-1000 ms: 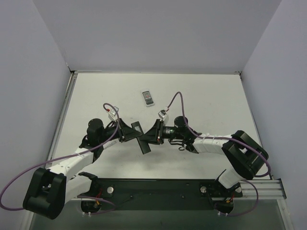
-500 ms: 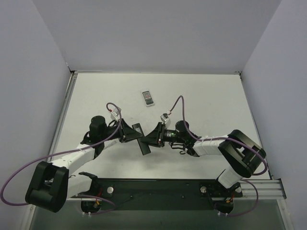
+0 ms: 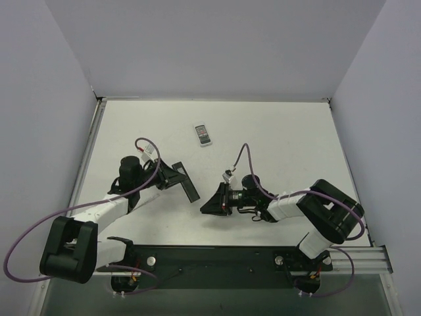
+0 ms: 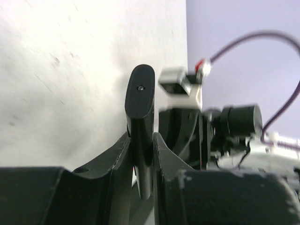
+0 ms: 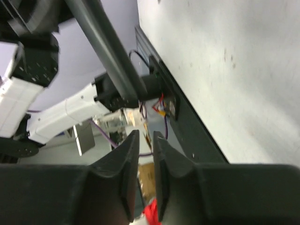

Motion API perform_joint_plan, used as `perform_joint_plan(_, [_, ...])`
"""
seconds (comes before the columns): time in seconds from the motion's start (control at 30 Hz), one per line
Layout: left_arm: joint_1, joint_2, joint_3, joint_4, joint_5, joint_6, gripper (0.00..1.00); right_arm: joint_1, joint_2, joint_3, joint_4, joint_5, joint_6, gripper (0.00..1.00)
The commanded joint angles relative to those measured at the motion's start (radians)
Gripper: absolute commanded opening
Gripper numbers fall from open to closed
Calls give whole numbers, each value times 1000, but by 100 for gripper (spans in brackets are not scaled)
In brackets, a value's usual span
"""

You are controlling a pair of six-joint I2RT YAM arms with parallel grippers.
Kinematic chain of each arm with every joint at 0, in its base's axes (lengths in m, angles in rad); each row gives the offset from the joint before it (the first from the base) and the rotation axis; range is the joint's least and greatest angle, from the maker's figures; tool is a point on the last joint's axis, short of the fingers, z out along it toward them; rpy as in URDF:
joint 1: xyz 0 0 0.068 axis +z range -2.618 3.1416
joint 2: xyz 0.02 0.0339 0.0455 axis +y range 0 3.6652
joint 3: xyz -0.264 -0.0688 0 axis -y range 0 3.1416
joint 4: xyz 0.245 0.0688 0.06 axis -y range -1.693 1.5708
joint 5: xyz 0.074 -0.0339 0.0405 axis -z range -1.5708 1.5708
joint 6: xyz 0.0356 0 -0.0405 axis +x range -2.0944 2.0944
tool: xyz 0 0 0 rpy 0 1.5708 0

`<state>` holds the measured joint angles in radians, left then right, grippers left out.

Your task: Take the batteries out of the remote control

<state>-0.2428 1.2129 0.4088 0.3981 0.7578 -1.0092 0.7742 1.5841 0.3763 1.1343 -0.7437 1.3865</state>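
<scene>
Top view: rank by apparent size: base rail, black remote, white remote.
1. base rail, by far.
2. black remote, held in the left pincer, so perhaps nearer the camera, yet clearly longer than the next.
3. white remote.

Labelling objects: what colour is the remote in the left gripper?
Plain black. The remote control shows best in the left wrist view.

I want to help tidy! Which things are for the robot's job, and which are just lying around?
For the job: black remote control, clamped in the left gripper; right gripper nearby; batteries, not clearly seen.
Just lying about: small white remote.
</scene>
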Motion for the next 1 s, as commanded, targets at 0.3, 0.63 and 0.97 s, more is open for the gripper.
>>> perform_joint_plan(0.3, [37, -85, 70, 54, -28, 43, 0, -68, -170, 142, -268, -123, -134, 73])
perform_joint_plan(0.63, [27, -165, 9, 231, 95, -86, 0, -78, -124, 331, -461, -184, -182, 75])
perform_joint_plan(0.97, [14, -188, -10, 323, 133, -137, 0, -32, -44, 400, -334, -180, -72, 66])
